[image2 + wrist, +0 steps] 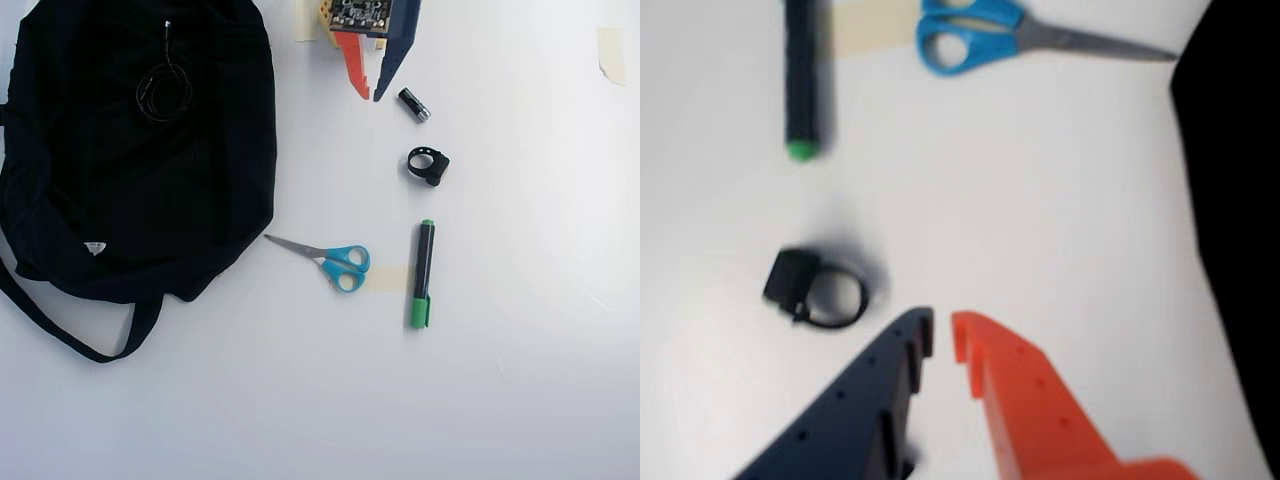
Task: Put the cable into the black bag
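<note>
Empty jaws (942,335); bag's (140,190) white label (94,247) seemingly blank

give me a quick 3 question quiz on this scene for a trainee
1. True or false: the cable lies on the black bag.
2. In the overhead view, which item lies nearest the pincer: A) scissors B) small battery C) green marker?
3. Fill in: the pincer holds ____.

Key: 1 true; 2 B; 3 nothing.
</note>
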{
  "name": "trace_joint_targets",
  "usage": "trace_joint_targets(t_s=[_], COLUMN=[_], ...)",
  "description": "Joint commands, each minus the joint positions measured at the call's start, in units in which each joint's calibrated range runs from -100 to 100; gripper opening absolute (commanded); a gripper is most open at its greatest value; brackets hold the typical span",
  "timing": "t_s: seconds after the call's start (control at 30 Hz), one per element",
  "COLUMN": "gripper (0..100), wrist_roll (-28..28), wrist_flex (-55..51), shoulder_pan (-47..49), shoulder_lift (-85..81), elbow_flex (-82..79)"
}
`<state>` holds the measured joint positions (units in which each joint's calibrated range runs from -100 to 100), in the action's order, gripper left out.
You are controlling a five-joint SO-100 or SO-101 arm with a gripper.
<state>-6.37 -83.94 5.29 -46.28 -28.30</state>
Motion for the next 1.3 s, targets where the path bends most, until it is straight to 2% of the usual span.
trace_joint_targets(t_s=[0.0, 0.23, 0.4, 0.5, 0.63, 1.03, 1.27], gripper=[2, 2, 2, 2, 2, 2, 2], wrist_roll=[0.2, 0.3, 0.4, 0.8, 5.2, 5.4, 5.5], wrist_flex=[3.1, 11.0, 13.0, 13.0, 13.0, 12.8, 12.0], shoulder_pan=[0.4, 1.4, 3.1, 4.2, 4.2, 3.9, 3.8], shoulder_lift=[-9.2, -25.6, -34.0, -37.1, -41.1, -53.1, -53.3], elbow_flex=[-7.5, -28.3, -38.7, -43.2, -48.9, -70.1, -71.0])
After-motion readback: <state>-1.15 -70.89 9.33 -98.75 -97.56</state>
